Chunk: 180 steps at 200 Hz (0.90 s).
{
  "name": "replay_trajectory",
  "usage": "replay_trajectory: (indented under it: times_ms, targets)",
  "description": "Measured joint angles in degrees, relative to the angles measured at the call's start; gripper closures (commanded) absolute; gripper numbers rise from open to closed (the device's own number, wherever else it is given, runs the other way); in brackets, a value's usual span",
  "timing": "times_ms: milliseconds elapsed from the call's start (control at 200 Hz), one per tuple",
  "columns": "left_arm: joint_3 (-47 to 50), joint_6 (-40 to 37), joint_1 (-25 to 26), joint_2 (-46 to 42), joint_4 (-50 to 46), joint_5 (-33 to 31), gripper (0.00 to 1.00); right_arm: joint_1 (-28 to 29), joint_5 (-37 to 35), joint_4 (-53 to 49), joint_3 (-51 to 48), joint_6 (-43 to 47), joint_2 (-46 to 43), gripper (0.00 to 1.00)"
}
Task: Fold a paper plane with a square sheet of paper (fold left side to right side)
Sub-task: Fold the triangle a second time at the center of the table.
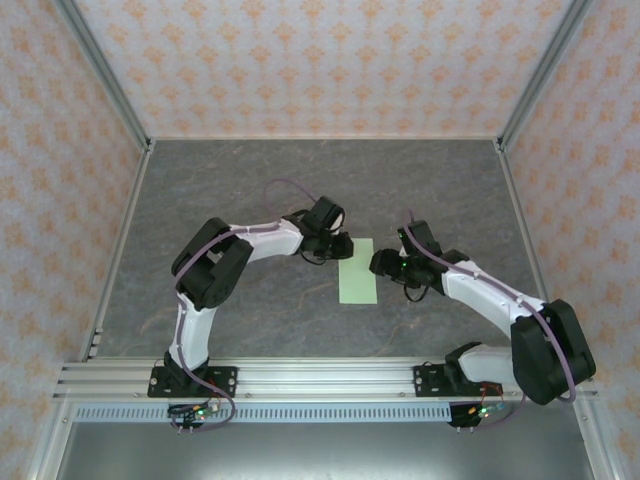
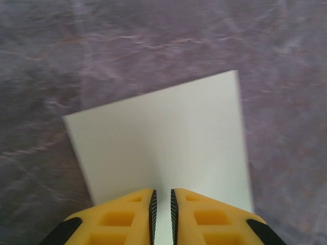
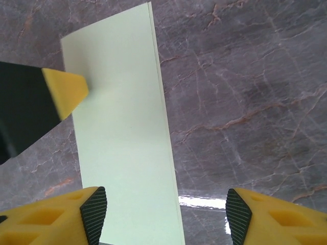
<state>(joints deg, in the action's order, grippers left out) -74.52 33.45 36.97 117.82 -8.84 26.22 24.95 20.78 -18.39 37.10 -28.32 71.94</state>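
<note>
Top external: I am seeing the sheet of paper (image 1: 357, 271) lying flat on the grey marbled table (image 1: 250, 180), between the two arms. It is showing as a narrow rectangle, its long axis running from the arm bases toward the far wall. The left gripper (image 1: 340, 245) is hanging over the sheet's far left corner and hiding it. The right gripper (image 1: 383, 264) is sitting just beside the right long edge. Both sets of jaws are too small here for me to judge.

Left wrist: The yellow fingers (image 2: 127, 219) are closing to a thin slit over the sheet's near edge, holding nothing I can see.

Right wrist: The fingers (image 3: 56, 214) are standing wide apart, released. The frame is cutting off the sheet's near end, and the left arm's yellow tip is overlapping the left long edge.
</note>
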Motion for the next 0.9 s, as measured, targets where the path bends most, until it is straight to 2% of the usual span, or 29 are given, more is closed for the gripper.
replay_trajectory:
  times_ms: [300, 555, 901]
  targets:
    - [0.15, -1.01, -0.28, 0.02, 0.04, -1.05, 0.81, 0.0, 3.8, 1.68, 0.15, -0.81, 4.66, 0.34]
    - [1.88, -0.96, -0.28, -0.46, 2.47, -1.01, 0.81, 0.11, 7.76, 1.88, 0.55, -2.8, 7.89, 0.42]
    - [1.99, -0.96, -0.28, -0.46, 2.75, -0.79, 0.82, 2.32, 8.85, 1.88, 0.87, -4.92, 9.03, 0.45]
